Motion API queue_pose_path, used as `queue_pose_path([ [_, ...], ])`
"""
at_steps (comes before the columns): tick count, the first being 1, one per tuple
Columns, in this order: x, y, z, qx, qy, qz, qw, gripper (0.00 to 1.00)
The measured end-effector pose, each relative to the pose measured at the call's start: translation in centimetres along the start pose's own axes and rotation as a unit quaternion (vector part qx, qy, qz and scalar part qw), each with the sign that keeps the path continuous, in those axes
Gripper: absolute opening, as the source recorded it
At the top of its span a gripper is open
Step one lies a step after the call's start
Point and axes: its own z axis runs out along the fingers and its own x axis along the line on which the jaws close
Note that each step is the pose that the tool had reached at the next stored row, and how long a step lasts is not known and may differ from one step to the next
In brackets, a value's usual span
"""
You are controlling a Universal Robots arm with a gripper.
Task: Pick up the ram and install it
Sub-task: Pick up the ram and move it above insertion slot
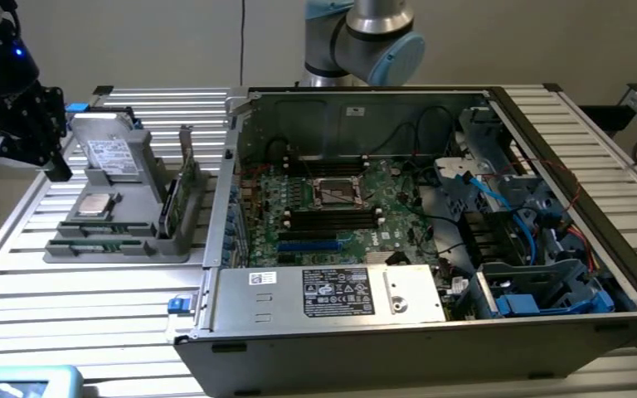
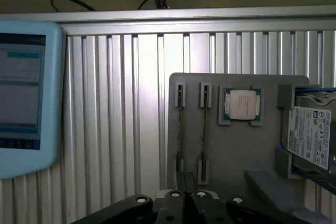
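Two ram sticks (image 2: 180, 129) (image 2: 203, 129) stand on edge in narrow slots of a grey parts tray (image 2: 231, 156). In the exterior view they are thin green strips (image 1: 103, 245) at the tray's near end. My gripper (image 2: 185, 192) is shut with nothing between its fingers and hangs above the tray, short of the sticks. In the exterior view the black gripper (image 1: 55, 170) hovers over the tray's (image 1: 130, 224) left edge, apart from it. The open computer case (image 1: 407, 232) lies to the exterior view's right, with long black motherboard slots (image 1: 330, 217) beside the processor socket.
The tray also holds a processor chip (image 2: 242, 104), a hard drive (image 2: 312, 137) and an upright green card (image 1: 188, 186). A light-blue tablet (image 2: 21, 93) lies on the ribbed aluminium table (image 2: 121, 103). The arm's base (image 1: 363, 41) stands behind the case. Cables and drive cages (image 1: 529, 282) crowd the case's right side.
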Motion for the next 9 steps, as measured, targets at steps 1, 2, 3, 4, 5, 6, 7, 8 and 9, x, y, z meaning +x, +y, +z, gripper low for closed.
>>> queue_pose_path([
  [1,0.0,0.0,0.0,0.0,0.0,0.0,1.0,0.11],
  [2,0.0,0.0,0.0,0.0,0.0,0.0,1.0,0.11],
  [3,0.0,0.0,0.01,-0.0001,0.0,0.0,1.0,0.11],
  [4,0.0,0.0,0.02,-0.0001,0.0,0.0,1.0,0.11],
  [5,0.0,0.0,0.06,0.0,0.0,0.0,1.0,0.17],
  [6,0.01,0.01,0.15,0.0001,-0.0001,0.0,1.0,0.24],
  [7,0.01,0.01,0.3,0.0,0.0,0.0,1.0,0.3],
  [8,0.01,0.01,0.47,-0.0001,0.0,0.0,1.0,0.3],
  [9,0.01,0.01,0.65,-0.0001,0.0,0.0,1.0,0.3],
])
